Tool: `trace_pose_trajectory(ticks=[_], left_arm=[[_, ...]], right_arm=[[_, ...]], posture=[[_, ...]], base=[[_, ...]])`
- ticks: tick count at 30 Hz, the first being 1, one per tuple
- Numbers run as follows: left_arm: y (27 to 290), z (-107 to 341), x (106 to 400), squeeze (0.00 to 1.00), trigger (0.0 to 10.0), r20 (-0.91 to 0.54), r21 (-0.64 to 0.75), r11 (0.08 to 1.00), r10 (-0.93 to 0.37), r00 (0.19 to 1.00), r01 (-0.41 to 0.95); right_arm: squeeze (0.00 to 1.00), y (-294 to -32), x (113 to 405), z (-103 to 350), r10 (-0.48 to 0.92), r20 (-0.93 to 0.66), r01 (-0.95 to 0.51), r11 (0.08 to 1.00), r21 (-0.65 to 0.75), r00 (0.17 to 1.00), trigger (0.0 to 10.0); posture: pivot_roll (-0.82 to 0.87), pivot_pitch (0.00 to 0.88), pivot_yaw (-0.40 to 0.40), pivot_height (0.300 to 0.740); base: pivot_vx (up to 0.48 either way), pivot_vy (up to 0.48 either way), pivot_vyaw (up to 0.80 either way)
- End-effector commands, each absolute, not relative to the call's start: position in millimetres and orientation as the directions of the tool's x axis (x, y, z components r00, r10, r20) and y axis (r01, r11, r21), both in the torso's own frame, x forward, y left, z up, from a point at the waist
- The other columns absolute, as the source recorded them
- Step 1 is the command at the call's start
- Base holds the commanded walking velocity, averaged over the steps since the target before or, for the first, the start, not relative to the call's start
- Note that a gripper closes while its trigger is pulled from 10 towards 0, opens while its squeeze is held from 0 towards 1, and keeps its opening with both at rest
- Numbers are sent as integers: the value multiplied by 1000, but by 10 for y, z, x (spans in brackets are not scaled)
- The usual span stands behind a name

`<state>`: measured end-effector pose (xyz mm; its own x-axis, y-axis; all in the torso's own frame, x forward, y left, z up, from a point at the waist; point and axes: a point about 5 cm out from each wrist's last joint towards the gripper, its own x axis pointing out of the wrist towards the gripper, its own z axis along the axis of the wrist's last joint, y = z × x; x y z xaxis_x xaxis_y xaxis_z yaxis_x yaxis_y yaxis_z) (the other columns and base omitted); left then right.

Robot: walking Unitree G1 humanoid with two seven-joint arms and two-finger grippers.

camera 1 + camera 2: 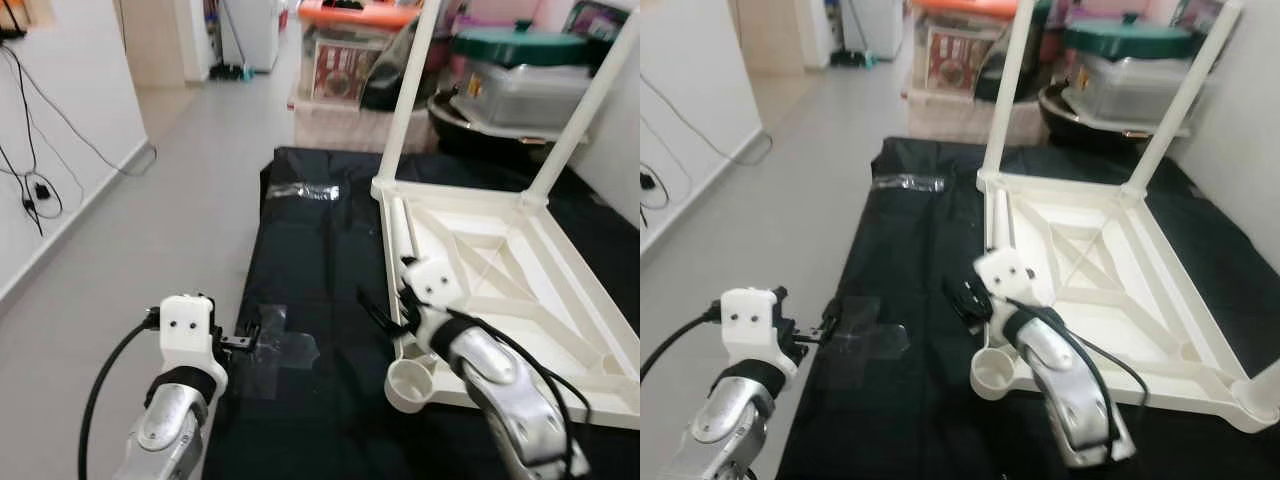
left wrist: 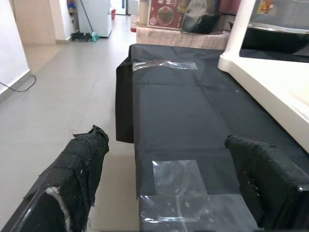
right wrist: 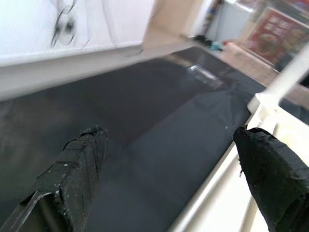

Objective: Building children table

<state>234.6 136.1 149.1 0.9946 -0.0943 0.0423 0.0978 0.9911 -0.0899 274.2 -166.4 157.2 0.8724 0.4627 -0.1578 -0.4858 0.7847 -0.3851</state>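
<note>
A white plastic children's table (image 1: 560,300) lies upside down on a black sheet (image 1: 320,250). Two white legs (image 1: 412,90) (image 1: 585,110) stand up from its far corners. What looks like a loose leg (image 1: 403,228) lies inside the table along its left rim. The round socket (image 1: 410,385) at the near left corner is empty. My right gripper (image 1: 385,312) hovers open at the table's left rim, just beyond that socket, one finger over the sheet and one over the rim (image 3: 270,121). My left gripper (image 1: 243,342) is open and empty over the sheet's left edge.
Clear tape patches (image 1: 280,350) (image 1: 305,190) lie on the sheet. Storage boxes (image 1: 350,50) and a green-lidded container (image 1: 520,70) crowd the back. A wall with hanging cables (image 1: 30,180) runs along the left, with grey tiled floor (image 1: 150,240) between it and the sheet.
</note>
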Motion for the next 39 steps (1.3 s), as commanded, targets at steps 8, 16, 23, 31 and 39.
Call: trace_pose_trajectory(ticks=[8, 16, 23, 31, 39], left_arm=[[1355, 1431, 2363, 0, 10000, 31, -74, 991, -107, 994, 109], [1358, 1421, 2381, 0, 10000, 32, -62, 992, -110, 993, 112], [1342, 1414, 2407, 0, 10000, 36, -62, 991, -119, 992, 121], [1318, 1397, 2416, 0, 10000, 35, -65, 989, -129, 991, 131], [1285, 1387, 2426, 0, 10000, 37, -67, 988, -137, 990, 139]], right_arm=[[0, -2004, 2846, 1557, 456, -331, -562, 633, -532, 826, 10000], [0, -2075, 2917, 1479, 429, -431, -608, 528, -593, 794, 10000], [0, -2096, 2863, 1428, 458, -501, -676, 431, -598, 734, 10000], [0, -2252, 2942, 1490, 423, -544, -685, 357, -635, 725, 10000], [0, -2301, 3040, 1535, 387, -535, -657, 361, -662, 752, 10000]], posture=[[-35, 0, -83, 740], [-26, 0, -90, 740], [-31, 0, -91, 740], [-33, 0, -92, 740], [-35, 0, -98, 740]], base=[[0, 0, 0], [0, 0, 0], [0, 0, 0], [0, 0, 0], [0, 0, 0]])
